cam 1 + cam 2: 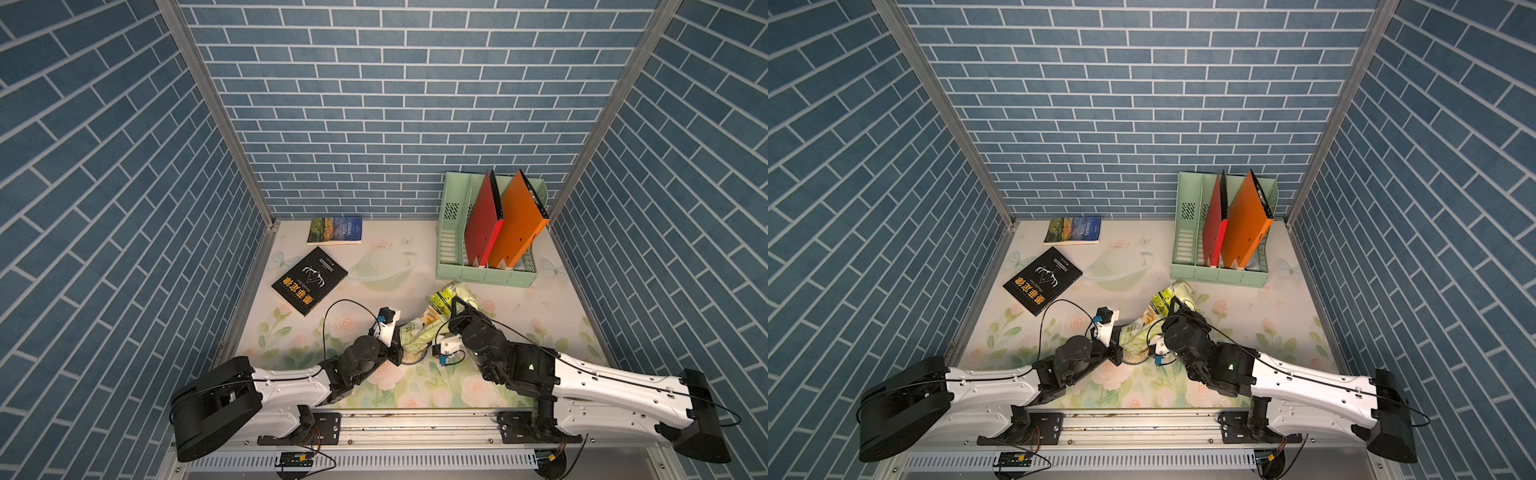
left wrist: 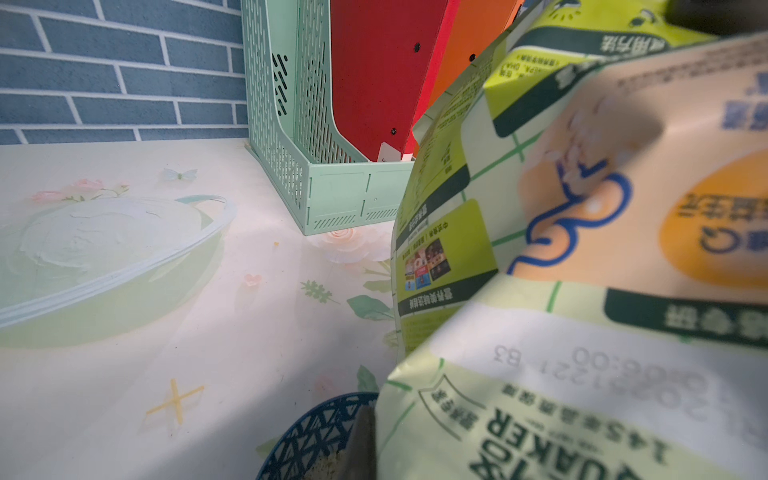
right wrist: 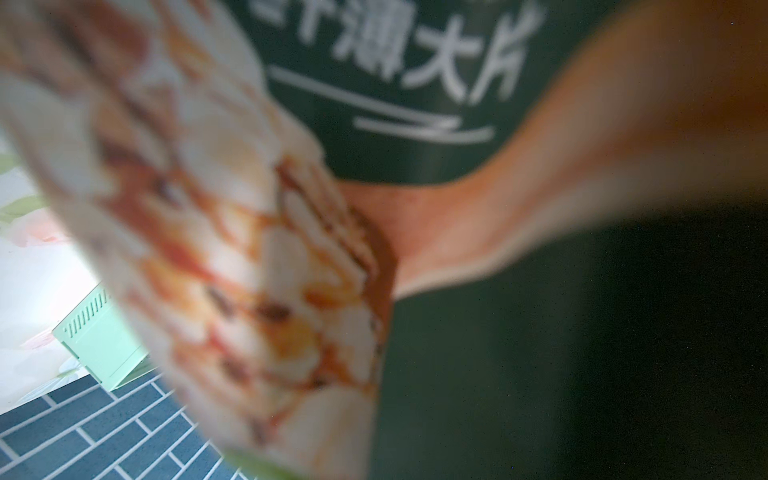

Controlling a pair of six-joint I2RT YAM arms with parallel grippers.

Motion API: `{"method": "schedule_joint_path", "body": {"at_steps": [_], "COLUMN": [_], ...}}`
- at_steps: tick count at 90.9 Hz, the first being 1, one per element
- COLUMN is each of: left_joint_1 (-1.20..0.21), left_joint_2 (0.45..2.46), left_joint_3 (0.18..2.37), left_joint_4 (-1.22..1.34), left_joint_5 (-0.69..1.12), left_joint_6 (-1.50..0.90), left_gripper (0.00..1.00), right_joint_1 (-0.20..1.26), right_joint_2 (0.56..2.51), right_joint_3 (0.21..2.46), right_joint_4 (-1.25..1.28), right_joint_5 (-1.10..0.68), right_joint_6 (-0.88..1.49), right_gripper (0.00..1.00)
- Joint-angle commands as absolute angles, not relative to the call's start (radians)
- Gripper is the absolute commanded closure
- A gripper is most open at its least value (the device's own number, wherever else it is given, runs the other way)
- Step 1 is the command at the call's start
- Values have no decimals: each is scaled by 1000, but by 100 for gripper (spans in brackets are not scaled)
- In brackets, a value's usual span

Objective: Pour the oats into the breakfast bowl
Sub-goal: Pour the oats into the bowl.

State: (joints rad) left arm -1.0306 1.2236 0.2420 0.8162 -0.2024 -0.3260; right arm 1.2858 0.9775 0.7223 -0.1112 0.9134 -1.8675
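– Books on the far left: where do they lie from the breakfast bowl (image 1: 424,360)?

– Both are well off to the bowl's left and farther back on the table (image 1: 519,332). The black book (image 1: 309,280) lies flat and askew. The blue-covered book (image 1: 335,230) lies flat behind it, by the back wall.

– And the left gripper?

– The left gripper (image 1: 397,351) sits at the bowl's left rim, jaws fully closed on the lower edge of the bag (image 1: 432,318). In the left wrist view one dark finger (image 2: 362,440) stands just over the bowl's patterned wall, and the bag's film hides its partner.

– Oats?

– Pale oats (image 1: 412,358) lie inside the bowl, seen in both top views. The bag's lower end hangs right over the bowl and, with the gripper, covers much of it.

– To the bowl's right?

– The right gripper (image 1: 456,306) clamps the bag's raised upper end, behind and right of the bowl, and the bag slopes down toward the bowl. Blurred print fills the right wrist view, too close to show the fingers.

– Farther right?

– A mint file rack (image 1: 449,232) stands behind and right of the bowl, well apart from it. A red folder (image 1: 484,224) and an orange folder (image 1: 519,226) lean in its slots.
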Motion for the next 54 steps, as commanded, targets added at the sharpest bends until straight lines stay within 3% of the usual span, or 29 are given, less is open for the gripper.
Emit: {"method": "schedule_joint_path", "body": {"at_steps": [1, 5, 13, 20, 28, 38, 46, 54], "left_joint_1": [-1008, -1006, -1005, -996, -1000, -981, -986, -986], "left_joint_2": [1218, 1219, 1255, 1201, 1229, 1198, 1248, 1248], "left_joint_3": [222, 189, 253, 172, 275, 221, 316, 264], "left_joint_4": [849, 904, 772, 928, 752, 864, 701, 809], "left_joint_5": [-244, -226, -265, -247, -241, -231, -235, -224], "left_joint_6": [-358, -366, -358, -390, -353, -372, -335, -359], "left_gripper": [100, 100, 100, 100, 100, 100, 100, 100], "right_joint_1": [1298, 1297, 1297, 1297, 1297, 1298, 1296, 1298], "right_joint_2": [941, 939, 939, 934, 931, 929, 925, 926], "right_joint_3": [763, 761, 754, 748, 745, 742, 738, 733], "right_joint_4": [34, 35, 29, 38, 38, 48, 45, 47], "right_joint_5": [953, 952, 950, 951, 951, 955, 953, 954], "right_joint_6": [-1853, -1852, -1849, -1849, -1849, -1851, -1850, -1850], "right_gripper": [100, 100, 100, 100, 100, 100, 100, 100]}}
